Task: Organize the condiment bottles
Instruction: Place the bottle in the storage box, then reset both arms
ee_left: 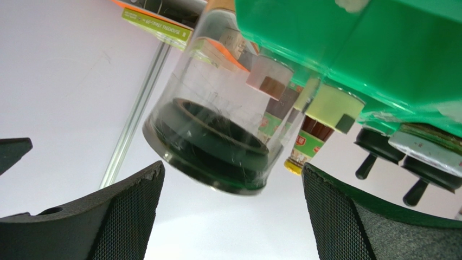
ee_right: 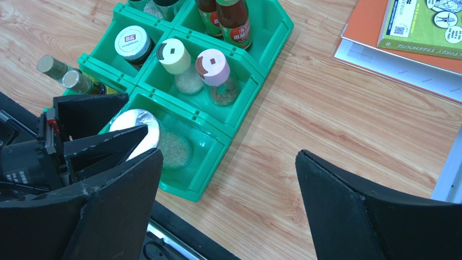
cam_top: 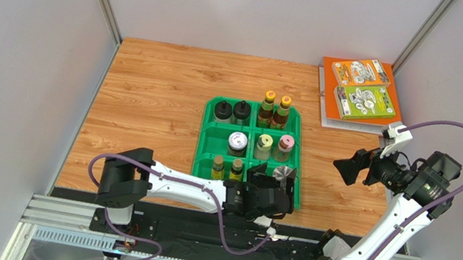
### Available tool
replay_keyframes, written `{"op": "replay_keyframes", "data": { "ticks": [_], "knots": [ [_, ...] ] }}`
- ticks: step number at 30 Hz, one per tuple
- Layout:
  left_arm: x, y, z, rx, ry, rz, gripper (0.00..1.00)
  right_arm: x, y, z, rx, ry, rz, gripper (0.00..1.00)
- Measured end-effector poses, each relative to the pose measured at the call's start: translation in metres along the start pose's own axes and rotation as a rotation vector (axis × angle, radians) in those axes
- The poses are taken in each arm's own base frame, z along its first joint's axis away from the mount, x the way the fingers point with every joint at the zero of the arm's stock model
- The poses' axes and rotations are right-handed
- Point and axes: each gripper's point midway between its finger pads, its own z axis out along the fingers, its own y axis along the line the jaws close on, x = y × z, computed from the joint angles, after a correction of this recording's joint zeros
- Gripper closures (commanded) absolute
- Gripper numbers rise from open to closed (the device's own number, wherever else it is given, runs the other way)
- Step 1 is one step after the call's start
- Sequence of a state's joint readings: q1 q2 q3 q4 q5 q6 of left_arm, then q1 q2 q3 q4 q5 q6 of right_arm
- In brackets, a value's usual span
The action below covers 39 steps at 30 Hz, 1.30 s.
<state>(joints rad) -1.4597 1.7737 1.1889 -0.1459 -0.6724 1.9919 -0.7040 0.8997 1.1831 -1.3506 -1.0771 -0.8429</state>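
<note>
The left arm's fingers point(ee_left: 108, 216) are standing wide open at the near right compartment of the green six-compartment plastic bin point(ee_right: 214, 168). They are flanking a clear glass jar with a silver lid point(ee_right: 174, 149) without pressing on it. That jar is standing upright in the compartment, with its lid facing up. The right arm's fingers point(ee_right: 352, 206) are also spread wide and holding nothing, hovering over the wooden counter point(cam_top: 148, 104) to the right of the bin.

The other condiment bottles are standing upright in the bin:
- **Far left:** two black-capped bottles point(cam_top: 223, 110).
- **Far right:** two amber bottles with yellow and orange caps point(cam_top: 267, 108).
- **Middle left:** a silver-capped jar point(ee_right: 133, 42).
- **Middle right:** a pale-green-capped shaker point(ee_right: 176, 57) and a pink-capped shaker point(ee_right: 212, 65), sharing the compartment.
- **Near left:** two small metal-capped bottles point(ee_right: 54, 65).

Orange and green books point(cam_top: 361, 87) are lying at the far right corner.
</note>
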Motion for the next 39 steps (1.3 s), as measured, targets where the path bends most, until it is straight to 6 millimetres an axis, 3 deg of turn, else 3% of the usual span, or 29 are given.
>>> {"op": "replay_keyframes", "data": {
  "ticks": [11,14,19,23,26,28,32,33,35,39],
  "knots": [
    [0.007,0.008,-0.036,-0.009,0.027,0.037,0.01,0.0,0.0,0.0,-0.004,-0.003,0.001,0.01],
    [0.017,0.014,-0.046,0.006,0.046,0.051,0.01,-0.001,0.0,0.0,-0.005,-0.004,0.001,0.01],
    [0.076,0.052,-0.081,-0.004,0.107,0.001,0.01,-0.001,0.0,0.0,-0.005,-0.004,0.001,0.01],
    [0.148,0.08,-0.135,-0.076,0.146,-0.244,0.0,0.0,0.0,0.001,-0.007,-0.003,0.005,0.01],
    [0.2,0.082,-0.17,-0.14,0.17,-0.465,0.01,0.0,-0.001,0.001,-0.009,-0.001,0.012,0.01],
    [0.244,0.063,-0.186,-0.162,0.222,-0.648,0.01,0.001,-0.003,0.002,-0.011,0.002,0.018,0.01],
    [0.322,-0.01,-0.197,-0.142,0.395,-0.97,0.01,-0.002,-0.004,0.001,-0.006,0.004,0.014,0.01],
    [0.33,-0.022,-0.2,-0.147,0.411,-1.042,0.01,-0.004,-0.005,0.0,-0.001,0.003,0.009,0.01],
    [0.362,-0.078,-0.203,-0.109,0.515,-1.221,0.01,-0.011,-0.005,-0.003,0.01,-0.004,-0.01,0.01],
    [0.384,-0.155,-0.212,-0.085,0.594,-1.532,0.0,-0.028,-0.004,-0.009,0.03,-0.024,-0.052,0.0]
  ]
}}
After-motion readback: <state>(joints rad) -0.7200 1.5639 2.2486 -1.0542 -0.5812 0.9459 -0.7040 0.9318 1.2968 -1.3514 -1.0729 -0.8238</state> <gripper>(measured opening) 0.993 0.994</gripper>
